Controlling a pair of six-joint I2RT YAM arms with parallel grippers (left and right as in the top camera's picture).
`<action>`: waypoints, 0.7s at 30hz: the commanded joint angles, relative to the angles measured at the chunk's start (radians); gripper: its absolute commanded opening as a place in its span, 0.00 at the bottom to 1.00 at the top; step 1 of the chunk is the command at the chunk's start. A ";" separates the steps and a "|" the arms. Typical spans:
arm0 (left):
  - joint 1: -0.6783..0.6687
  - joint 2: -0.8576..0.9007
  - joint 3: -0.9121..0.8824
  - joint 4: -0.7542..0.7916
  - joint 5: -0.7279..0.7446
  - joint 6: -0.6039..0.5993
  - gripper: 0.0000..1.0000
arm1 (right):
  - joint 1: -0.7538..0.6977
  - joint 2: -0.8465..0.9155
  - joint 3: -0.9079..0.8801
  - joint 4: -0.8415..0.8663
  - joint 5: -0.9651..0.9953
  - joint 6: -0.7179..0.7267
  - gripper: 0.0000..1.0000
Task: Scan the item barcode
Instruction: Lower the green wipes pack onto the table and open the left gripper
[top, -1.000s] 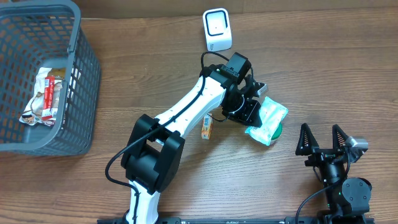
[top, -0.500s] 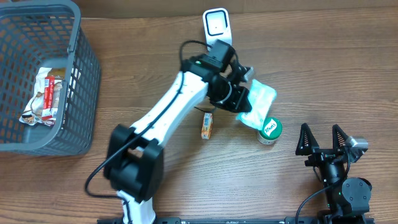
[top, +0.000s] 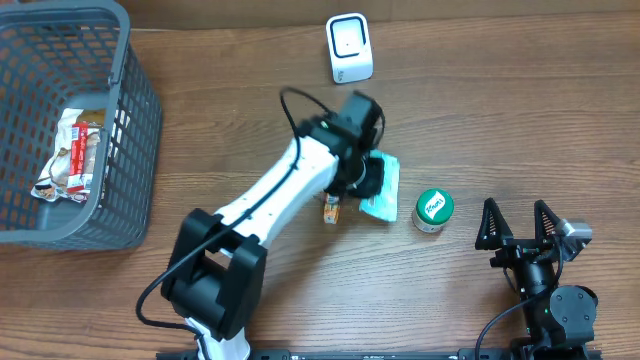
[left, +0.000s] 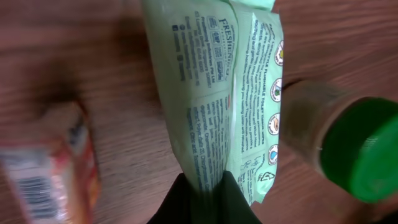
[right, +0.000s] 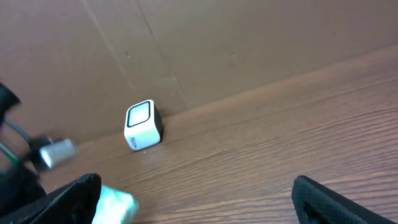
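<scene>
My left gripper (top: 366, 182) is shut on a mint-green wipes pack (top: 381, 192), pinching its edge between the black fingers (left: 180, 202). In the left wrist view the pack (left: 211, 93) hangs printed side up, just over the wood. The white barcode scanner (top: 349, 47) stands at the table's far edge, well apart from the pack, and shows in the right wrist view too (right: 143, 124). My right gripper (top: 520, 232) rests at the front right, open and empty (right: 199, 202).
A green-lidded jar (top: 434, 210) stands just right of the pack. A small orange box (top: 332, 208) with a barcode lies to its left (left: 50, 168). A grey basket (top: 140, 110) holding a snack packet (top: 72, 155) fills the left side.
The left arm lifted the wipes pack off the jar toward the scanner, then swung it back down and left, beside the orange box. The right arm has not moved.
</scene>
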 joint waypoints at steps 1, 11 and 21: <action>-0.024 -0.011 -0.065 0.042 -0.018 -0.086 0.04 | -0.005 -0.009 -0.010 0.007 -0.006 -0.003 1.00; -0.021 -0.012 -0.074 0.045 -0.011 -0.074 0.36 | -0.005 -0.009 -0.010 0.007 -0.006 -0.003 1.00; -0.012 -0.026 0.026 0.007 -0.018 -0.016 0.35 | -0.005 -0.009 -0.010 0.007 -0.006 -0.003 1.00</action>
